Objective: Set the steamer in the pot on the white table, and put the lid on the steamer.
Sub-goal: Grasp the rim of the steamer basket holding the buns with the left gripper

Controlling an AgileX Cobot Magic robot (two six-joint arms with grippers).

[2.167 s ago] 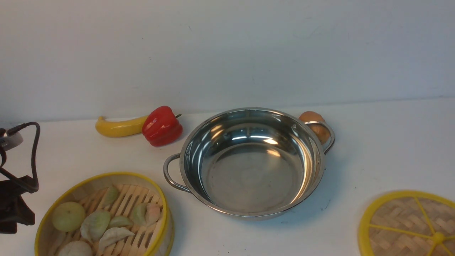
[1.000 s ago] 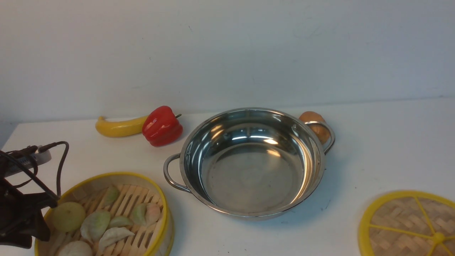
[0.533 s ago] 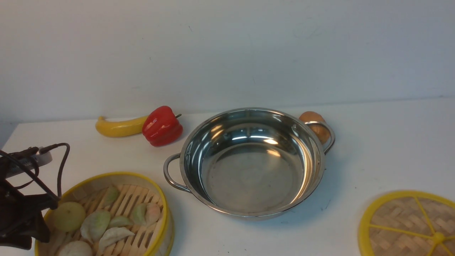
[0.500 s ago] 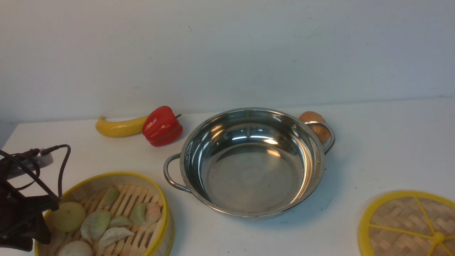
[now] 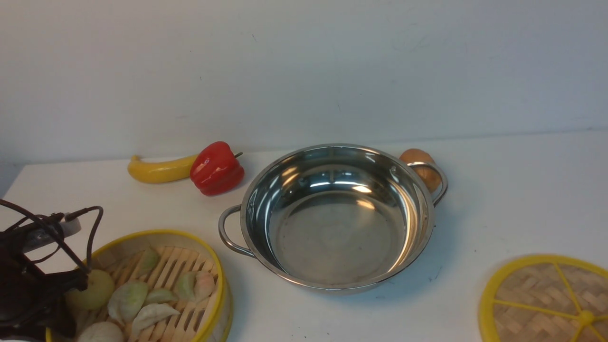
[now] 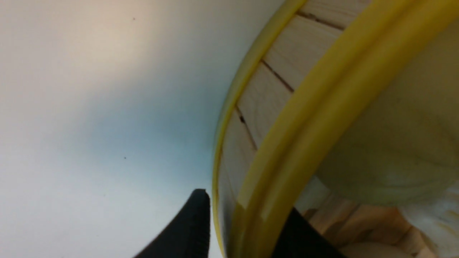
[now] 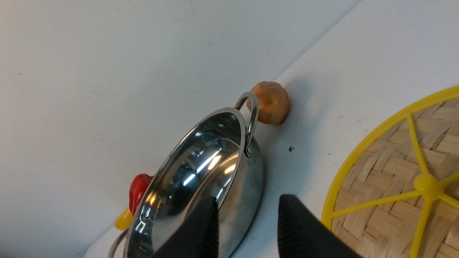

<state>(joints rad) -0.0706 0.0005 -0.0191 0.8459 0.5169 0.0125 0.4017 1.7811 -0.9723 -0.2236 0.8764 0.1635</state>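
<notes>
Left wrist view alone shows my left tool (image 6: 247, 202) astride the steamer (image 6: 272, 89) wall, eight o'clock from the pot (image 5: 266, 204); grip unclear.

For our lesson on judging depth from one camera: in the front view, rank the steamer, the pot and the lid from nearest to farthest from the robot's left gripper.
1. steamer, near left; the left gripper straddles its rim.
2. pot, middle of the table.
3. lid, near right edge.
</notes>
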